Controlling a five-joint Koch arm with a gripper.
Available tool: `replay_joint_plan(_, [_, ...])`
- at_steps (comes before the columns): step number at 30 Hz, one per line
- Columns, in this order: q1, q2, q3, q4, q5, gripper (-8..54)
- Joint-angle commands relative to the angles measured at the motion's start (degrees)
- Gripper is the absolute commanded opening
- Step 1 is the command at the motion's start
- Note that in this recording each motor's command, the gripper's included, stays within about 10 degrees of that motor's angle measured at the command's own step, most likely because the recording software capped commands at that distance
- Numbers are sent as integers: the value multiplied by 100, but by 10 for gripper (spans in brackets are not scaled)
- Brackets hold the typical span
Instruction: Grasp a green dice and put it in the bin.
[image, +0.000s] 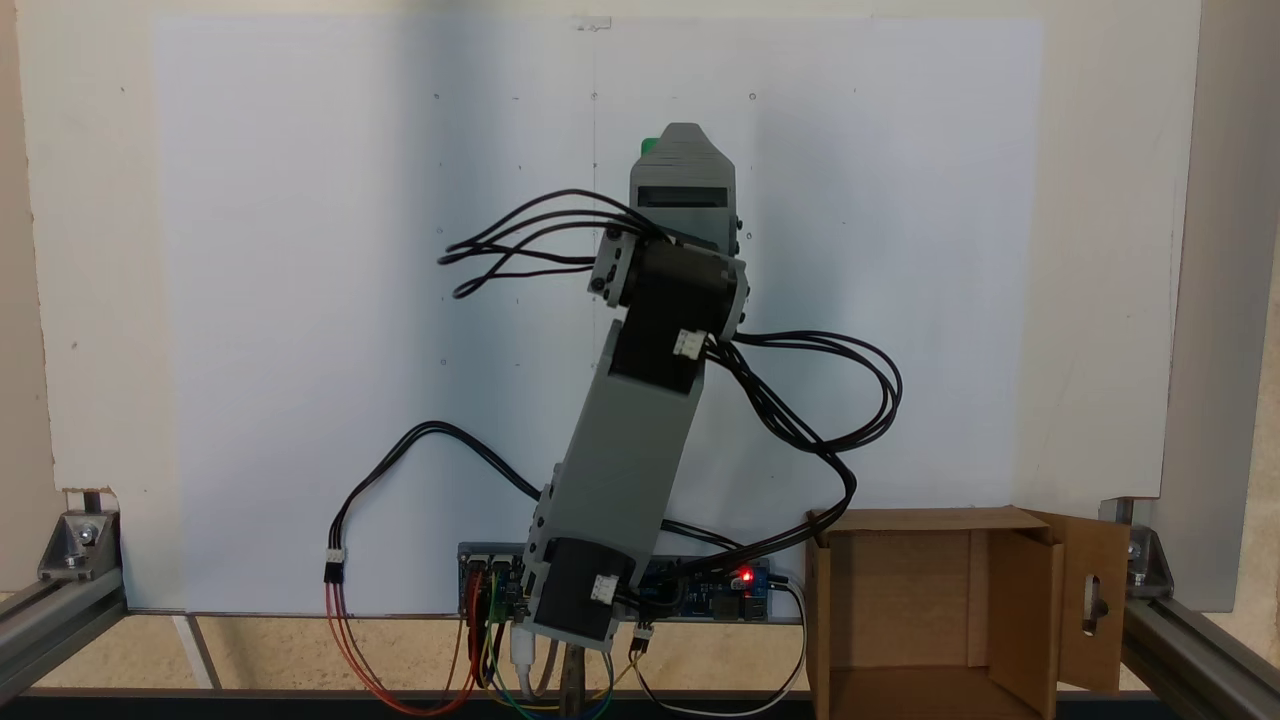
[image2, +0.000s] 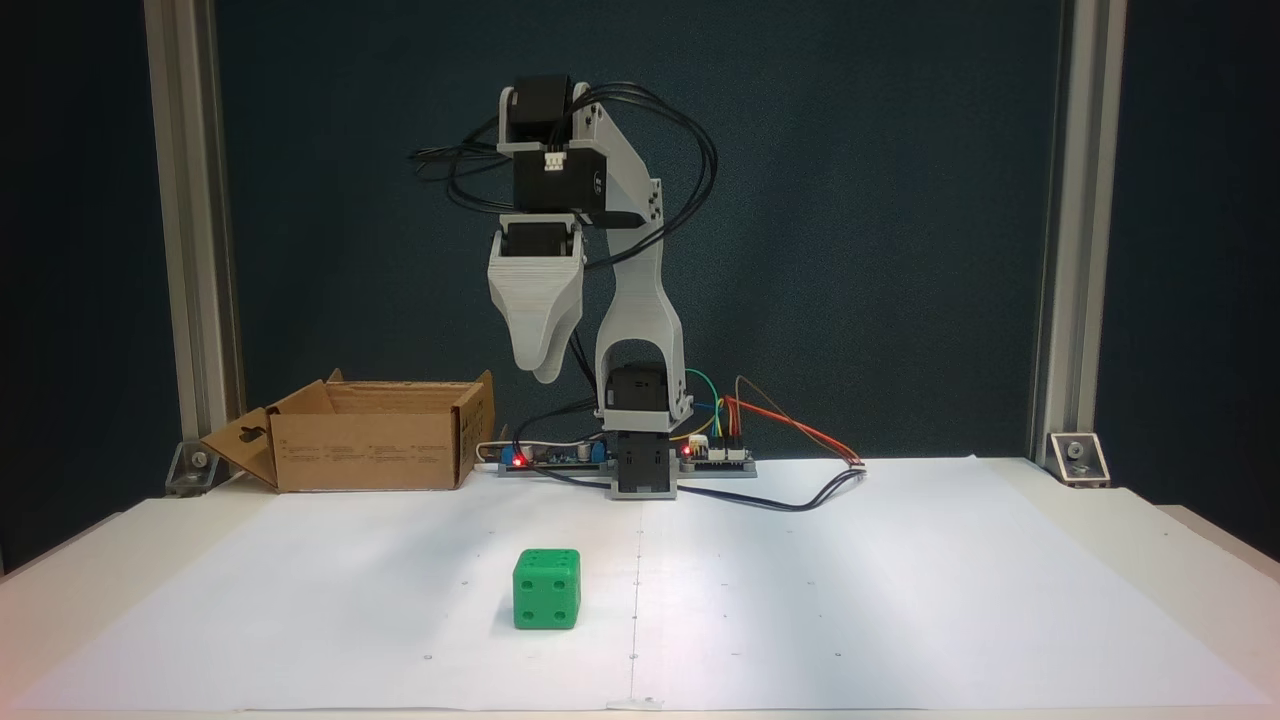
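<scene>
The green dice (image2: 547, 589) sits on the white paper near the front of the table, its top face showing several pips. In a fixed view from above, only a green corner of the dice (image: 650, 147) peeks out beside the gripper (image: 683, 140). The grey gripper (image2: 545, 372) hangs pointing down, well above the dice and holding nothing. Its jaws lie one behind the other, so their gap is hidden. The bin (image2: 370, 435), a brown cardboard box with open flaps, stands at the back left beside the arm's base; its inside (image: 930, 610) looks empty.
A controller board (image2: 715, 455) with red lights and loose cables (image2: 800, 495) lies by the arm's base (image2: 640, 465). Aluminium frame posts (image2: 190, 230) stand at both back corners. White paper (image2: 850, 600) covers the table.
</scene>
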Motion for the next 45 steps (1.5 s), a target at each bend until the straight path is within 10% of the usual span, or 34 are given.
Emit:
replay_joint_plan(1, [9,-53,-369,598,-334,449])
replay_joint_plan(45, [-141,-1380,448,-1099,905,446])
